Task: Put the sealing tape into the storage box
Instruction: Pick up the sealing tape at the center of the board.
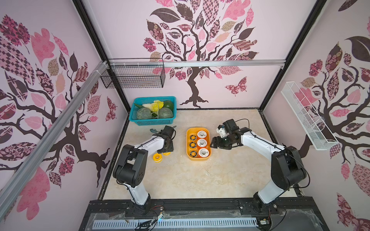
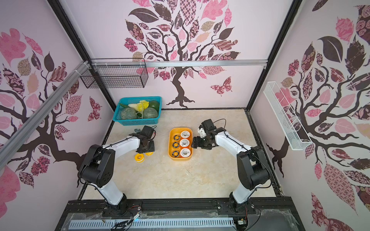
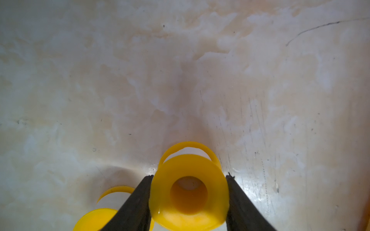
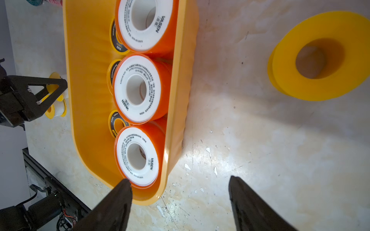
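Note:
The storage box (image 1: 191,131) (image 2: 173,132) (image 4: 84,80) is a yellow-orange tub at mid-table. It holds three orange-rimmed white-faced spools (image 1: 201,143) (image 4: 138,90) and three small black-faced yellow spools (image 1: 192,144). Left of the box, my left gripper (image 1: 167,151) (image 3: 189,176) points down, its fingers pressed on both sides of a plain yellow spool of sealing tape (image 3: 189,192) lying flat on the table. A second yellow spool (image 1: 157,157) (image 3: 112,200) lies beside it. My right gripper (image 1: 212,143) (image 4: 179,178) stands open by the box's right wall. Beyond it lies a third yellow spool (image 4: 320,60), hidden in both top views.
A teal basket (image 1: 153,120) of vegetables stands at the back left, with a small grey-blue object (image 1: 153,131) on the table in front of it. A black wire basket (image 1: 134,76) hangs on the back wall and a white one (image 1: 306,118) on the right wall.

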Motion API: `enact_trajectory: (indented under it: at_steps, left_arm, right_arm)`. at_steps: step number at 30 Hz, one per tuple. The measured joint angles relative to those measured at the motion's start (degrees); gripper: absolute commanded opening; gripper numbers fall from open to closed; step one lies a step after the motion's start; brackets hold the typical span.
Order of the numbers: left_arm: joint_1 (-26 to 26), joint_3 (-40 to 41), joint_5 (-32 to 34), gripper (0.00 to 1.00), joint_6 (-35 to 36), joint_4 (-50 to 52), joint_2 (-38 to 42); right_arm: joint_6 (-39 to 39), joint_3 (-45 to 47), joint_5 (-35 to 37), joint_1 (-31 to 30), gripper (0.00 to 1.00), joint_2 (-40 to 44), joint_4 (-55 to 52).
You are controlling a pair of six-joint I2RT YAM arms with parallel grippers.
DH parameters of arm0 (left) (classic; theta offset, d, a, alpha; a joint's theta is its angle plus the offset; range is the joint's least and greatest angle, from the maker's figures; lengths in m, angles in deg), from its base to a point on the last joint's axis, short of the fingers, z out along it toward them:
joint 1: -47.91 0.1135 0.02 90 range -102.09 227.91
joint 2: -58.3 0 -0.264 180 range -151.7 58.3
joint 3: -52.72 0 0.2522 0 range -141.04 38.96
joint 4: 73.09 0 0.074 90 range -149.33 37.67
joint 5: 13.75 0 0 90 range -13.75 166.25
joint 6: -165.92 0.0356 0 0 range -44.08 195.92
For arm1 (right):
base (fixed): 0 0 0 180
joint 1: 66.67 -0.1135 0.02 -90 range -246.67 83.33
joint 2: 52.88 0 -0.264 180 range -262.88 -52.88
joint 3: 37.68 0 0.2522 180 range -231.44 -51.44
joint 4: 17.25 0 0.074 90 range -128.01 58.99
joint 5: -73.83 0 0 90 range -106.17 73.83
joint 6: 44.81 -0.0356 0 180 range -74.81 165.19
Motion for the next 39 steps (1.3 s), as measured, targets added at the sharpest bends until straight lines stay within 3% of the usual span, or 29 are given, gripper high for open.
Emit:
enact_trajectory:
  at_steps: [25,31,39]
  left_arm:
    - [0.0,-0.2,-3.2,0.59,0.0,0.4,3.1]
    - [0.0,-1.8,-3.7,0.59,0.1,1.6,4.0]
    - [-0.5,-5.5,-4.2,0.6,0.3,3.1,4.5]
  right_arm:
    - [-0.2,-3.8,-1.3,0.0,0.78,-2.5,0.2]
    - [-0.2,-8.0,-1.8,0.3,0.72,-6.3,0.5]
    - [-0.4,-11.4,-1.9,0.6,0.56,-11.2,0.2]
